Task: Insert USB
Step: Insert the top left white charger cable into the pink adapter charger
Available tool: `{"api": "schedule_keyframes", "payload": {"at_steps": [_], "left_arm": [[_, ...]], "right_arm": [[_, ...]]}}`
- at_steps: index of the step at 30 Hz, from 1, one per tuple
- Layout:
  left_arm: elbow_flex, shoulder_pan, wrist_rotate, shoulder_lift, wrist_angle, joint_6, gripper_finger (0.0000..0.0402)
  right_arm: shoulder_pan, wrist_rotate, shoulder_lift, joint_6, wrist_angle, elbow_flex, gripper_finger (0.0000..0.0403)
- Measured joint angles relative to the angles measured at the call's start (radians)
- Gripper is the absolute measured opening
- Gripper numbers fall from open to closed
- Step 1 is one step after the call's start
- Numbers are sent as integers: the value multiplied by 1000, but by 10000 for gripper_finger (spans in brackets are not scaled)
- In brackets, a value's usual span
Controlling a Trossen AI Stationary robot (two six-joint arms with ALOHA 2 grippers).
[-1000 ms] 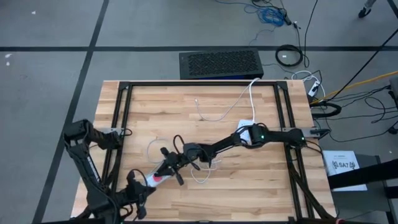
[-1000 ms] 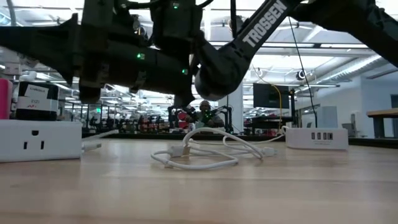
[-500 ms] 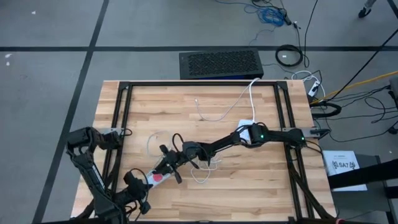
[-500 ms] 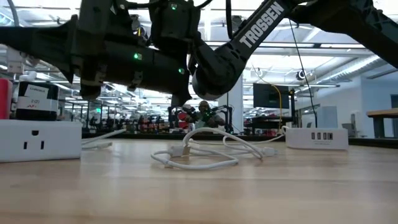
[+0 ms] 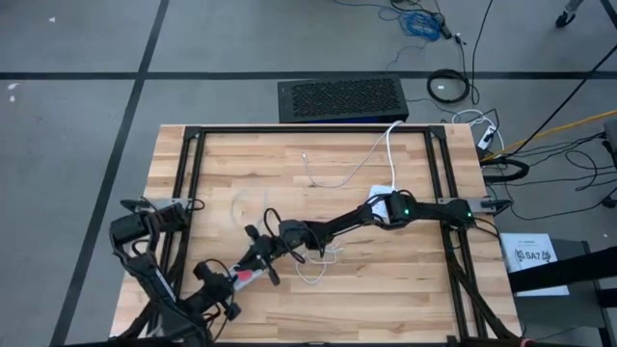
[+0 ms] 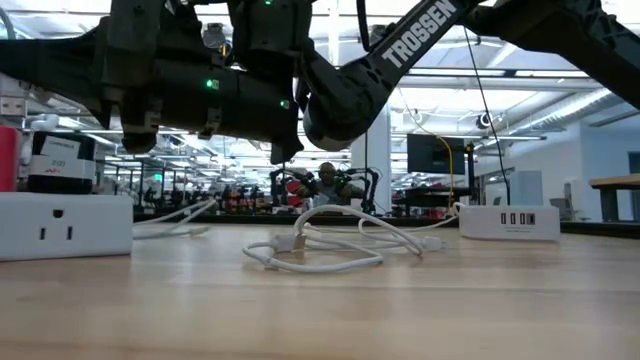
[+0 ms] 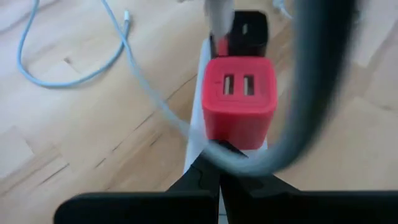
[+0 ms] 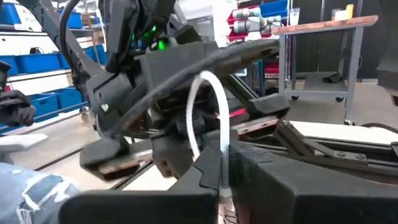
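Red charger [image 7: 239, 102] sits on the white power strip on the wooden worktop [image 5: 405, 280], near its front left, two USB ports facing up. Left gripper [image 5: 231, 281] shut just beside it. Right gripper [image 8: 221, 180] shut on white cable [image 8: 208, 115] above it. Risk: plug out of line with port would jam or tip charger.
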Motion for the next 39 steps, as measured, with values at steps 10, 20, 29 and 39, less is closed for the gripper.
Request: {"api": "schedule_keyframes", "payload": {"at_steps": [10,20,29,39], "left_arm": [[0,17,-31,35,-10,1,6],[0,18,-32,35,-8,2,6],[0,18,-32,35,-6,9,6],[0,18,-32,35,-6,9,6]], "right_arm": [[13,-2,0,-56,-38,0,0],[2,-22,15,-94,-2,0,0],[-5,-29,86,1,120,23,0],[-20,-66,93,-13,61,56,0]]}}
